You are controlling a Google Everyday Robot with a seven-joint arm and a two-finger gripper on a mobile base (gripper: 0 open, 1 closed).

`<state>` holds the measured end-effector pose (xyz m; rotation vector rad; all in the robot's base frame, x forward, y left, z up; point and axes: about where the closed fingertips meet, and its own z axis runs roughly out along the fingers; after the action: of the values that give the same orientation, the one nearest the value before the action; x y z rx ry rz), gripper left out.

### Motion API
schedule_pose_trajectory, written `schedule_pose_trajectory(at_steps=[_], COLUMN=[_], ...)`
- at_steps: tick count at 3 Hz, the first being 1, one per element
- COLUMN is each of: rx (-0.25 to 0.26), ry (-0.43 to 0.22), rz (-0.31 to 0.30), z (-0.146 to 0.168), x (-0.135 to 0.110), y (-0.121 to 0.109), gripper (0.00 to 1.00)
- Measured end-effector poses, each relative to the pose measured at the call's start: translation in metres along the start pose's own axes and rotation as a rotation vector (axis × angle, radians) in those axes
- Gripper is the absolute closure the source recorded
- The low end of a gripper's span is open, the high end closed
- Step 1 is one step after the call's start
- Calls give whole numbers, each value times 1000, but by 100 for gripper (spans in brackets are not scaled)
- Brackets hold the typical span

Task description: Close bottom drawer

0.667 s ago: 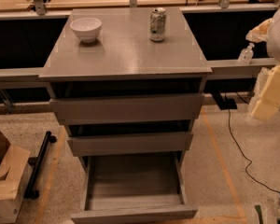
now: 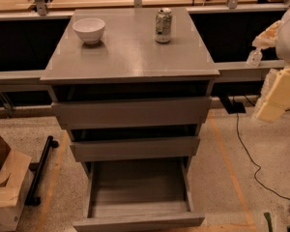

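Observation:
The grey cabinet (image 2: 130, 52) stands in the middle of the view with three grey wood-grain drawers. The bottom drawer (image 2: 137, 221) is pulled far out, and its shallow box (image 2: 135, 185) is empty. The two drawers above it, the top one (image 2: 130, 111) and the middle one (image 2: 134, 148), each stick out slightly. My gripper (image 2: 261, 45) is at the right edge, level with the cabinet top, to the right of it and far above the bottom drawer. One of its cream fingers hangs below.
A white bowl (image 2: 89, 29) and a drink can (image 2: 163, 25) stand on the cabinet top. A cardboard box (image 2: 5, 182) and a black bar (image 2: 41, 168) lie on the floor at the left. A black cable (image 2: 246, 149) runs across the floor at the right.

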<state>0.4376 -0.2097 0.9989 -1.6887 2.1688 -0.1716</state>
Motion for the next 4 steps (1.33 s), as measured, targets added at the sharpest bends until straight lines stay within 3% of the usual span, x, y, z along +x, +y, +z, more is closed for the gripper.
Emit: schedule_pose_trajectory(at_steps=[1, 2, 3, 4], rx=[-30, -67, -137, -152], ry=[11, 45, 106, 110], rz=[-27, -65, -44, -46], z=[29, 77, 139, 147], x=[13, 43, 89, 91], y=[2, 7, 25, 29], gripper=[36, 61, 83, 100])
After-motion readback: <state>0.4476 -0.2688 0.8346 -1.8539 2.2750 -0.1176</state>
